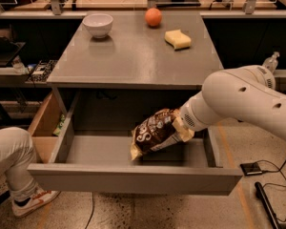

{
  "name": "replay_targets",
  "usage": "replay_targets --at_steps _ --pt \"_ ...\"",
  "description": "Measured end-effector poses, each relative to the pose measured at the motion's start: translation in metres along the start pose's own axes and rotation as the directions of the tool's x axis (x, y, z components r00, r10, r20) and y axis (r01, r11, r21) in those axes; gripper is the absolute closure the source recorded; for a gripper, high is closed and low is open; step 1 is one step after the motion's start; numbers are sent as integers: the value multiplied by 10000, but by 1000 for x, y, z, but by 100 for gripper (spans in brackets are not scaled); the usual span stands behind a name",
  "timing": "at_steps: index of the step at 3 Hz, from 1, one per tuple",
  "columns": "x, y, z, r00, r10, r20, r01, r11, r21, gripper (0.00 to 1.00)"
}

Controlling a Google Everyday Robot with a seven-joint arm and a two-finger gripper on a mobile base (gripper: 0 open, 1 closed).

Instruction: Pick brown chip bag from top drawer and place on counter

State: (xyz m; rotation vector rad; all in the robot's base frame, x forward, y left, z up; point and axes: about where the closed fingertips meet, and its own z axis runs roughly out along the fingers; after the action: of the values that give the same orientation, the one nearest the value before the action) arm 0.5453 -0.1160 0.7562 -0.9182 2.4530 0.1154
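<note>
The lift-out step is judged to be in hand. The brown chip bag (pixel 155 132) is held tilted above the floor of the open top drawer (pixel 133 178), at frame centre, with the hand (pixel 180 129) clamped on its right end. Next, a rise past the front edge of the table (pixel 133 56) is called for, then a set-down on top. The arm (pixel 243 99) is extended in from the right, wrist angled down-left.

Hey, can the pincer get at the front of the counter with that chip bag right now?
Probably yes. The pincer holds the brown chip bag lifted within the open top drawer, just below the counter. Bowl, orange and sponge sit toward its far edge, leaving the near part free.
</note>
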Motion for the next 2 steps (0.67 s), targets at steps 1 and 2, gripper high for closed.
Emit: replay_targets --at_steps 1,2 --pt "-2 -9 -18 9994 124 334 -138 9991 399 100" --pt "-2 -23 -65 9947 151 1021 -313 9868 1589 100"
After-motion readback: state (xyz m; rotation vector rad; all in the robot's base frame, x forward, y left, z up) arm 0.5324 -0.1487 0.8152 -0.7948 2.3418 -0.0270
